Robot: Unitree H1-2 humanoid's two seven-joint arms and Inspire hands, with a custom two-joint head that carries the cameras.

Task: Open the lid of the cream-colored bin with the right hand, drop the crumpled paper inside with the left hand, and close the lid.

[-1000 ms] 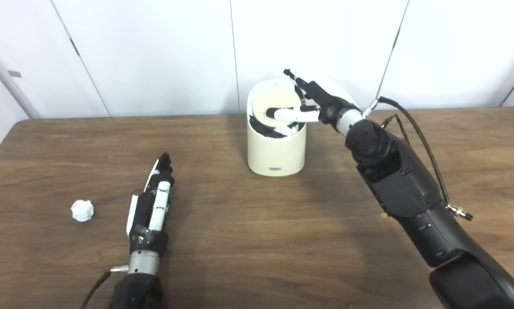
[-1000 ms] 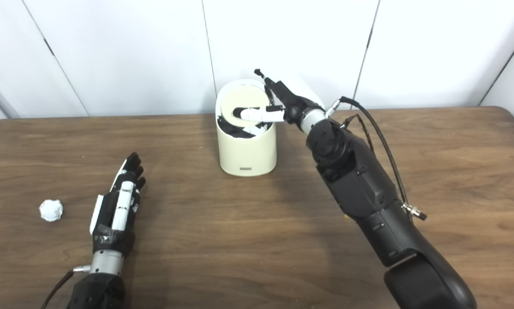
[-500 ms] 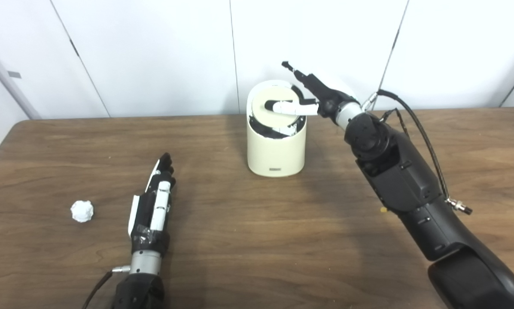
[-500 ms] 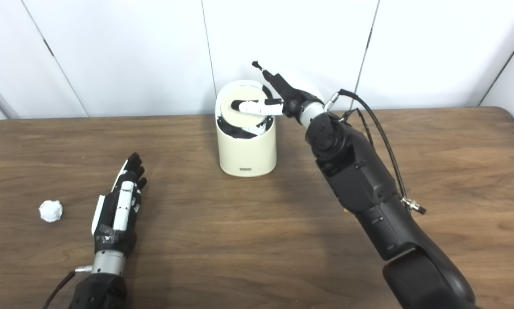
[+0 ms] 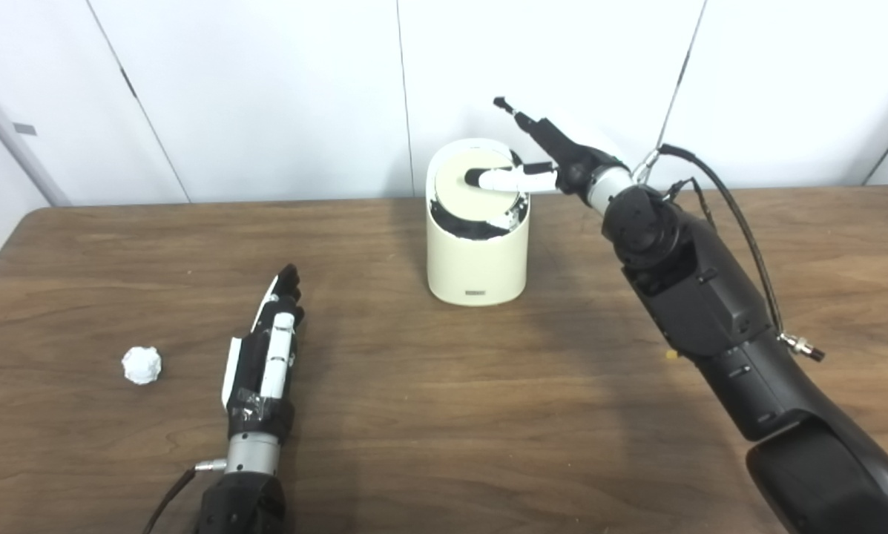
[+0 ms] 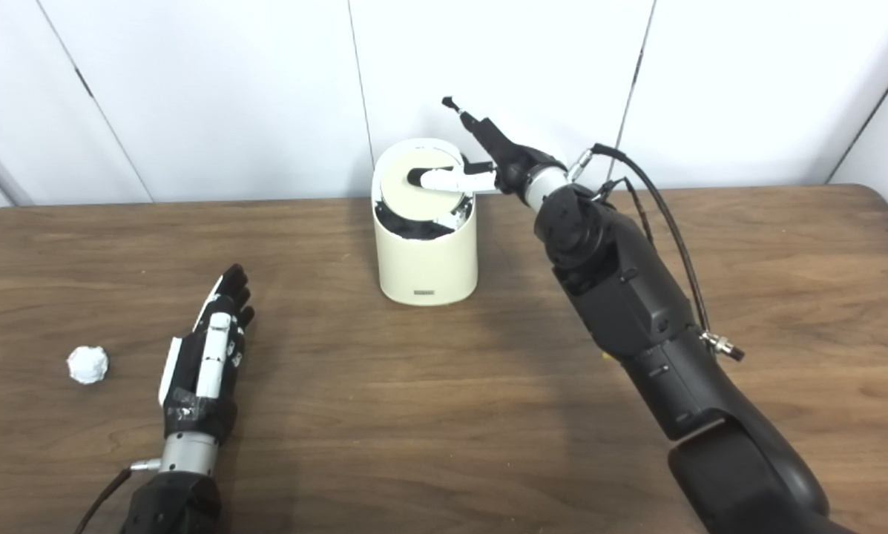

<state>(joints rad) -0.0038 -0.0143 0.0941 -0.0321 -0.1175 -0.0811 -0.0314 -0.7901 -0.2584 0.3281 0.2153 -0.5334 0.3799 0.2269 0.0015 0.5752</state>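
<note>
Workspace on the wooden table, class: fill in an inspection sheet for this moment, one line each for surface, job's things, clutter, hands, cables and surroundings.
Surface: brown wooden table, rounded corners.
Job's things: cream bin upright at the far middle, its lid shut with the glossy black rim showing; paper ball lies on the table near the left edge, apart from both hands.
Clutter: small yellow speck beside the right arm; too small to identify.
Hands: right hand at the bin's top, one finger across the lid; left hand open above the table, holding nothing.
Cables: black cable looping along the right arm; another at the left wrist.
Surroundings: white wall panels behind the table.
</note>
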